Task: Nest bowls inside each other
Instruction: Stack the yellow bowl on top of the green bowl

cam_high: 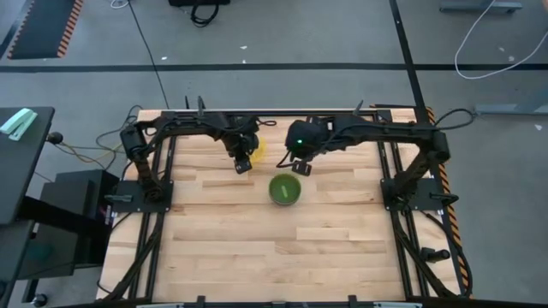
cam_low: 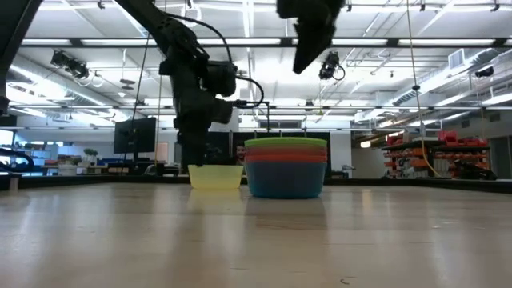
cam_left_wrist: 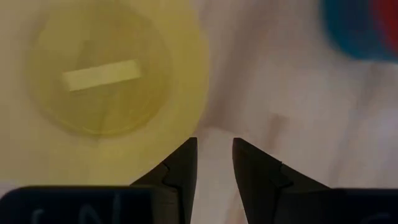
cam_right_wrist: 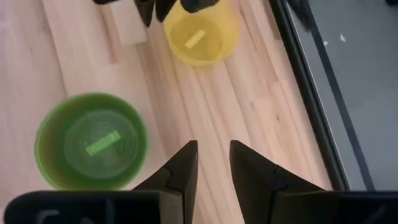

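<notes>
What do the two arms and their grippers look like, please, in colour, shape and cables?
Both arms are dark, nearly black, built of jointed tubular links with black cables running along them. The right arm's wrist carries a small green light. The left gripper and the right gripper each end in two dark, wedge-shaped fingers that taper to points. No other markings can be read.

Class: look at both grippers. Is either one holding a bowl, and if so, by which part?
Nothing is held. The left gripper hangs just beside the yellow bowl, empty. The right gripper hangs above the table near the stack with the green bowl on top, also empty.
</notes>
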